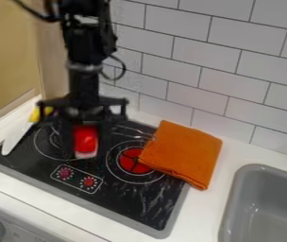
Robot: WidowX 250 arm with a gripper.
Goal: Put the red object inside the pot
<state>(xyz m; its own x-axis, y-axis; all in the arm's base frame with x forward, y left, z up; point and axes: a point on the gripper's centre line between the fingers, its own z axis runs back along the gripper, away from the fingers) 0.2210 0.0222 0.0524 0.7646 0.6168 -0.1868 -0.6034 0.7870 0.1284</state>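
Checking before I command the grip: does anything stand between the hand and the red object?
Nothing visible stands between the hand and the red object, which shows right at its lower end. The orange cloth lies off to the picture's right, out of the way. Whether they touch, I can't tell.

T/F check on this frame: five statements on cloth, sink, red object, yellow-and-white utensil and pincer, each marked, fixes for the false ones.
1. The orange cloth lies partly on the stove. True.
2. The gray sink is left of the cloth in the view. False: the sink is right of it.
3. The pincer hangs over the sink. False: it is over the stove's left part.
4. The red object rests on the cloth. False: it is at the pincer.
5. The yellow-and-white utensil is at the stove's left. True.
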